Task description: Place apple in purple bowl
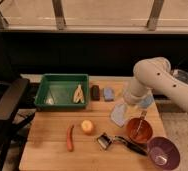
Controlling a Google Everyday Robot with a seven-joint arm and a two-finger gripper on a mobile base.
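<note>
The apple [87,126], small, round and yellow-orange, lies on the wooden table [47,147] near its middle, right of a long orange carrot [70,137]. The glossy purple bowl [159,150] stands at the table's front right corner with no fruit in it. My gripper [131,101] hangs at the end of the white arm over the table's right half. It is well above and to the right of the apple, behind the orange-brown bowl [138,131]. It holds nothing that I can see.
A utensil [143,120] leans in the orange-brown bowl. A black peeler [118,142] lies between the apple and the purple bowl. A pale blue cloth [119,114], a blue sponge [108,93] and a dark block [95,92] lie mid-table. A green tray [41,95] sits back left. A chair [7,105] stands left.
</note>
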